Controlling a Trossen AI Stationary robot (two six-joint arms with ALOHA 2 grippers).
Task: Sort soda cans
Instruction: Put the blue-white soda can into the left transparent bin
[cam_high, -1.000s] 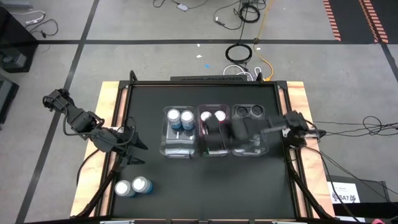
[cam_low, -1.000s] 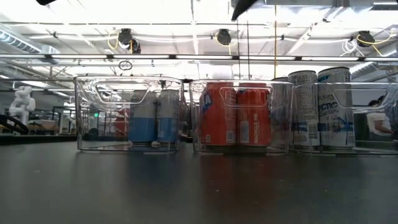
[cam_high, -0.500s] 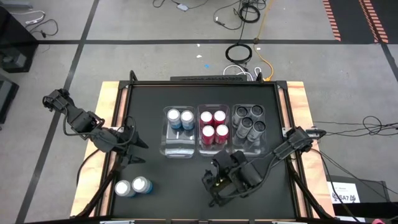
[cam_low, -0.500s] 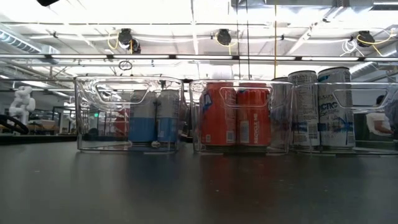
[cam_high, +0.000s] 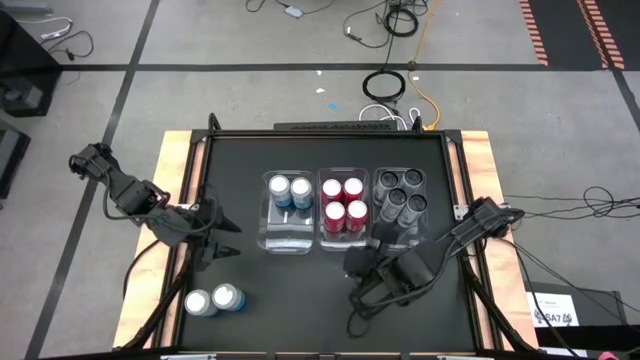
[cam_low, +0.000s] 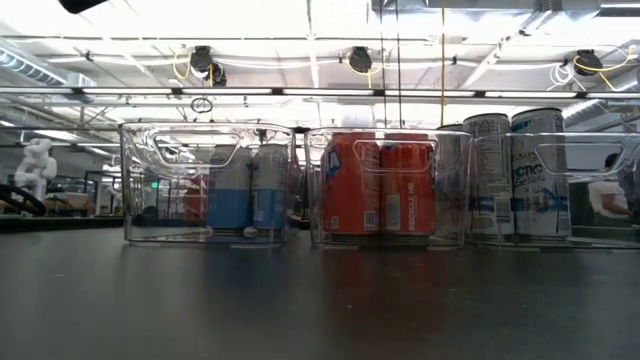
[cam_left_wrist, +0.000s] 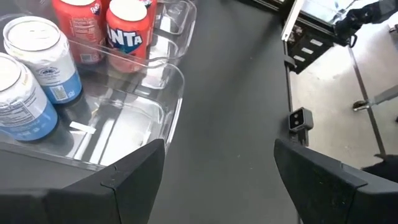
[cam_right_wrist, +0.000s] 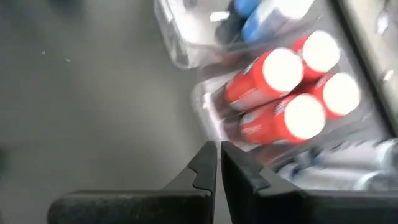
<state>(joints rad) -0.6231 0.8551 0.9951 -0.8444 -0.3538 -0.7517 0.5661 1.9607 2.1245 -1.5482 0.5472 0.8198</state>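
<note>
- High view: black table (cam_high: 300, 300) carries three clear bins in a row near the middle, plus both arms.
- Progress, my read: ten of twelve cans binned, two light blue left. Red and dark sets look complete.
- Left bin (cam_high: 284, 240): two light blue cans (cam_high: 290, 190) at the far end, near half bare. Needs two more.
- Middle bin (cam_high: 344, 246): four red cans (cam_high: 343, 200), packed two by two.
- Right bin (cam_high: 402, 238): four dark cans (cam_high: 400, 195), full.
- Loose blue cans (cam_high: 213, 299): two of them, upright, touching each other, on the table's near-left corner, well apart from the bins.
- Left gripper (cam_high: 222, 238): at the table's left edge, between the loose pair and the left bin, fingers spread, holding nothing. Left wrist view shows the left bin's bare end just beyond its left-hand finger.
- Right gripper (cam_high: 358, 264): over the table just on the near side of the middle and right bins, fingers pressed together, nothing between them.
- Low view: all three bins stand level; no gripper in it.
- Likely next: left arm takes the loose blue cans, one at a time.
</note>
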